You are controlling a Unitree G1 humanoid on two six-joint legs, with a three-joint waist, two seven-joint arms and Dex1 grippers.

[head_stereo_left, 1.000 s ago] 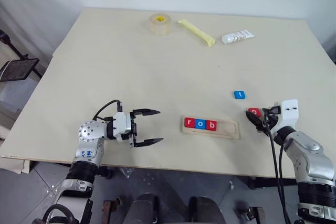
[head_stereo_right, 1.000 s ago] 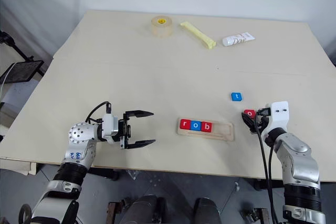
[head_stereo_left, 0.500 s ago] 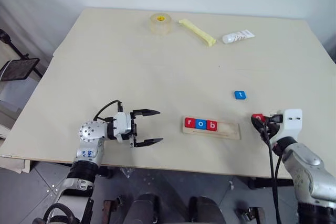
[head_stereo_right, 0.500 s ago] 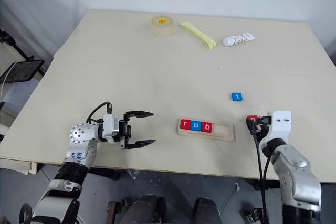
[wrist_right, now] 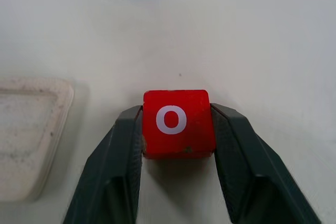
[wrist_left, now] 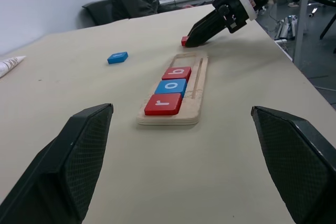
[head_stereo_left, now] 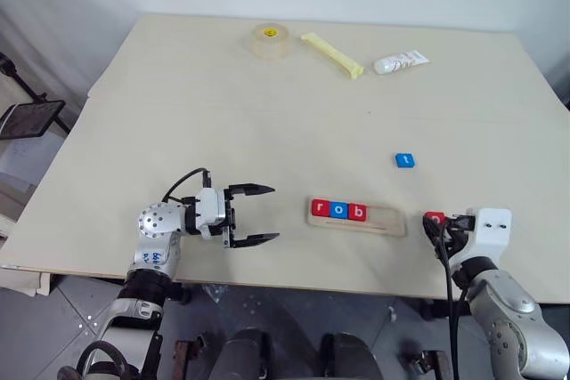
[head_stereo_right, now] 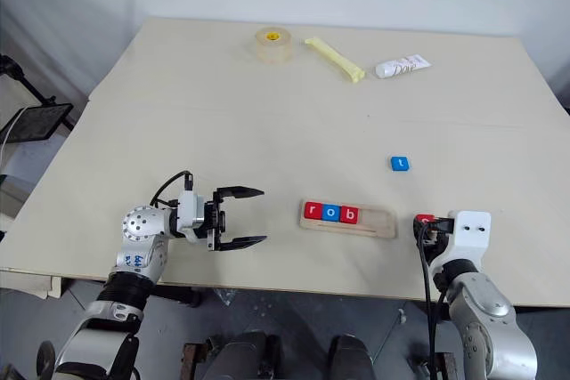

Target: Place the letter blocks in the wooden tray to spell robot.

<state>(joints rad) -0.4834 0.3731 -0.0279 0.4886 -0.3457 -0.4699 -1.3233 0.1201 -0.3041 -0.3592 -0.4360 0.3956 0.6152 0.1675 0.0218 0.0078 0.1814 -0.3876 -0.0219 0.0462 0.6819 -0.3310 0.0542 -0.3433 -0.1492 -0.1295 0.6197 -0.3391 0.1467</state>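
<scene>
Where it lies crosswise — wooden tray (head_stereo_left: 356, 217), long axis left-right.

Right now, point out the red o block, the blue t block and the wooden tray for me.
red o block (wrist_right: 177, 123), right wrist view, on its top face by the white letter.
blue t block (head_stereo_left: 405, 160), left eye view, middle of its top face.
wooden tray (head_stereo_left: 385, 219), left eye view, on its bare right part.
</scene>
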